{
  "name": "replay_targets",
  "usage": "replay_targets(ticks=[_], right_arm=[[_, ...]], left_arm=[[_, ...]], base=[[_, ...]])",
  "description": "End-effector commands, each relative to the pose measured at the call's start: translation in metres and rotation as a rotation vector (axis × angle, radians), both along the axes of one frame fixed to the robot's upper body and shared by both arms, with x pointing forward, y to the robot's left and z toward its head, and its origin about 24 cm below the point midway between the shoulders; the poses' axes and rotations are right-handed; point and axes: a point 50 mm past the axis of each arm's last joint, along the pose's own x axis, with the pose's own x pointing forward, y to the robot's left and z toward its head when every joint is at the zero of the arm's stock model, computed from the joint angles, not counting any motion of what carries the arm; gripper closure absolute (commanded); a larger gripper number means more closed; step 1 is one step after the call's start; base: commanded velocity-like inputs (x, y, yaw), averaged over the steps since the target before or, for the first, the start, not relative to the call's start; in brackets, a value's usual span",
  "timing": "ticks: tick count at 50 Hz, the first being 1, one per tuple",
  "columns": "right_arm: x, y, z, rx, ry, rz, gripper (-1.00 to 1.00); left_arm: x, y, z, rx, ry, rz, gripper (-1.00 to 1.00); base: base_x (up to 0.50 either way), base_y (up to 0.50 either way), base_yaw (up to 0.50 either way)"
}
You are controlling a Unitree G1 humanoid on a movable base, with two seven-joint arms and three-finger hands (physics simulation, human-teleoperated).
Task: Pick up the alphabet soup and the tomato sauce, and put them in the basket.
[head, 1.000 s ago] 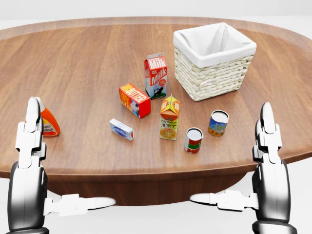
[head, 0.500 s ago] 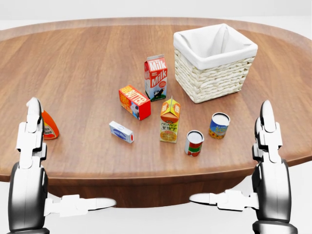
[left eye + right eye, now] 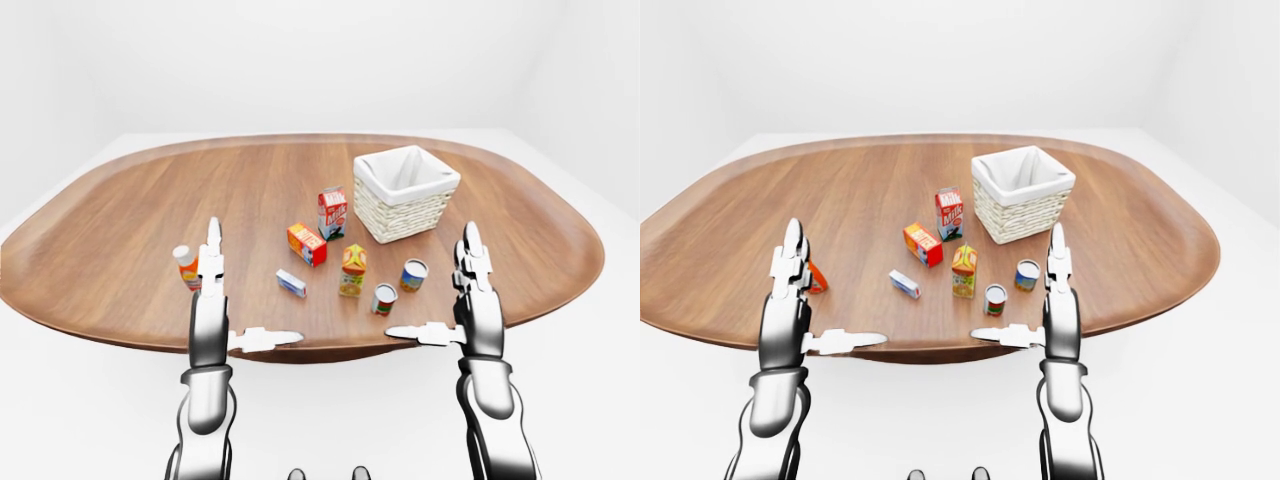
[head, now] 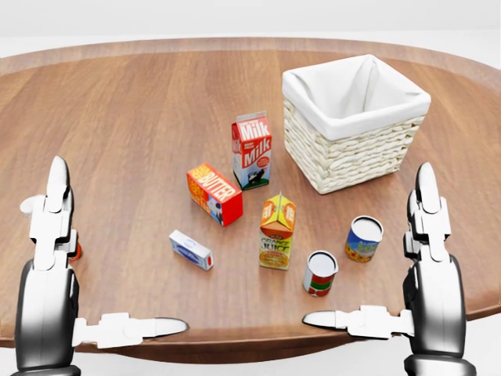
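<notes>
The alphabet soup (image 4: 364,239), a blue and yellow can, stands upright near the lower right of the wooden table (image 4: 141,117) in the head view. The tomato sauce (image 4: 319,272), a red can, stands just left of and below it. The wicker basket (image 4: 352,157) with a white liner sits above both cans at the upper right. My left hand (image 4: 117,247) and right hand (image 4: 372,258) are both open and empty, fingers pointing up and thumbs pointing inward, at the table's lower edge. The right hand stands just right of the two cans, apart from them.
A milk carton (image 4: 252,149), a red butter box (image 4: 214,193), an orange juice carton (image 4: 275,231) and a small white and blue box (image 4: 191,249) lie around the table's middle. An orange bottle (image 3: 186,266) stands at the left, mostly hidden behind my left hand.
The camera has moved closer to the table, so everything on it sits lower and larger in the head view. Both hands keep the same open pose. Nothing on the table has moved.
</notes>
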Motion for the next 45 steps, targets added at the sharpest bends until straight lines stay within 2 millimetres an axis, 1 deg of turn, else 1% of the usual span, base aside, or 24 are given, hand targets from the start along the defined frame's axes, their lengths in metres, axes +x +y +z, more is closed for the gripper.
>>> replay_targets(ticks=[1,15,45], right_arm=[[-0.0006,0.0008,0.0056,-0.002,-0.023,0.008,-1.00],[-0.0009,0.0005,0.0044,-0.001,-0.018,0.009,-1.00],[-0.0005,0.0007,0.0055,0.001,-0.023,0.012,-1.00]], left_arm=[[0.0003,-0.0011,-0.0007,0.002,0.005,-0.010,-1.00],[0.0017,-0.0022,-0.0037,-0.005,0.021,-0.025,-1.00],[0.0023,-0.0019,-0.0019,-0.003,0.012,-0.022,-1.00]], base=[[0.32,0.00,0.00],[0.32,0.00,0.00],[0.31,0.00,0.00]])
